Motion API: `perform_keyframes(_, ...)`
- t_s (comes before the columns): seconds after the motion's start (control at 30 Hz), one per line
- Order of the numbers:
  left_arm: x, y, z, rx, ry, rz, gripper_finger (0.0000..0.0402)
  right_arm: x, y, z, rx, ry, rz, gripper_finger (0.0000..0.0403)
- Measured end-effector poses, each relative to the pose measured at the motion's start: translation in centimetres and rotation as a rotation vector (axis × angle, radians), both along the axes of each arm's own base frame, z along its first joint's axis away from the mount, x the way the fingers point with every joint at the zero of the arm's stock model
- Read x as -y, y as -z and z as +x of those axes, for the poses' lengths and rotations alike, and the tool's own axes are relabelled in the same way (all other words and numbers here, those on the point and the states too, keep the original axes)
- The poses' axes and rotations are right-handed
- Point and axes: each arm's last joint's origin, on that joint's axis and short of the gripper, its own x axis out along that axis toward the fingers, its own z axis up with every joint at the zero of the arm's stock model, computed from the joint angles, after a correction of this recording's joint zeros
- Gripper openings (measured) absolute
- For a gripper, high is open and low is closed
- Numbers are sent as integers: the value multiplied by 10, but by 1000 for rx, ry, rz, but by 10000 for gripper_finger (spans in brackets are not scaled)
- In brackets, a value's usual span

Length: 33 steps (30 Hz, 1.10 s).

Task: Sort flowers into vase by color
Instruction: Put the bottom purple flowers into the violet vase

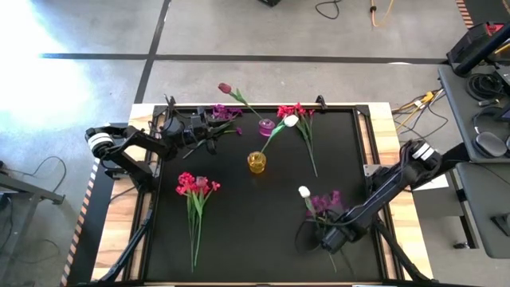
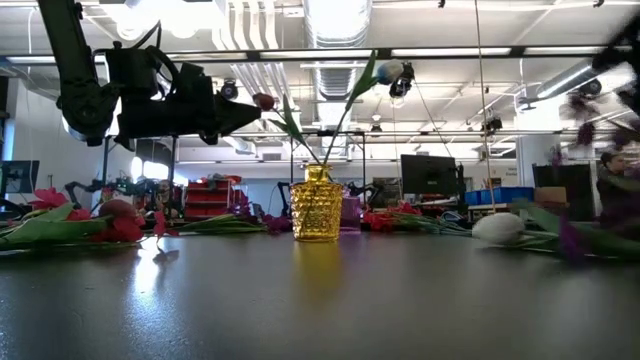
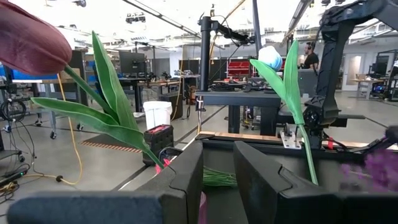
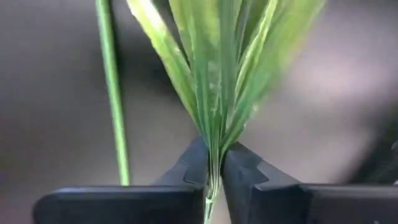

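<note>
**Right gripper pinches a leafy stem near the desk's front right corner**

The right gripper (image 1: 331, 237) is raised above the black desk (image 1: 255, 255) close to its front right corner, lifting the purple spray (image 1: 325, 202) near a white bloom (image 1: 304, 192) lying there. In its wrist view the two fingers (image 4: 193, 163) are closed flat on a fan of green leaves (image 4: 217, 68); a separate thin stem (image 4: 112, 87) runs beside them, outside the grip. Those leaves belong to the purple spray.

The left gripper (image 1: 205, 127) hangs over the back left part of the desk, near the pink vase (image 1: 265, 126). Its fingers (image 3: 186, 177) stand partly apart, and whether they hold anything is unclear.

The yellow vase (image 1: 256, 162) sits mid-desk with a white flower (image 1: 291, 121) leaning out of it. A red-pink bunch (image 1: 196, 187) lies toward the left edge, another (image 1: 292, 112) near the back edge.

These sprays look light and limp: thin stems, soft leaves, top-heavy blooms. A grip on leaves alone may slide or fold, so the stem just below the leaf cluster seems the firmer hold. Since the flowers far outreach the small vases, a lifted one will probably droop and swing, and could tip a vase on entry.
</note>
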Motion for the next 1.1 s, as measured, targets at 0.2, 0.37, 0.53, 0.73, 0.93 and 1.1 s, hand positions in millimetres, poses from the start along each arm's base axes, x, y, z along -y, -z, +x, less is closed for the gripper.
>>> perform_keyframes(0.2, -1, -2, 1, 7, 0, 6, 75, 41, -48, -9, 120, 52, -243, 25)
perform_keyframes(0.37, -2, -4, 3, 15, 0, 12, 75, 84, -75, -18, 249, 85, -542, 26)
perform_keyframes(0.53, -3, -7, 4, 26, 2, 21, 75, 129, -85, -14, 277, 51, -801, 26)
perform_keyframes(0.73, -5, -12, 7, 44, 20, 40, 75, 185, -96, -9, 193, 38, -1151, 26)
perform_keyframes(0.93, -5, -14, 8, 46, 28, 44, 75, 231, -124, -6, 175, 57, -1345, 18)
perform_keyframes(1.1, -5, -13, 8, 44, 27, 46, 75, 266, -162, 7, 335, -105, -1364, 15)
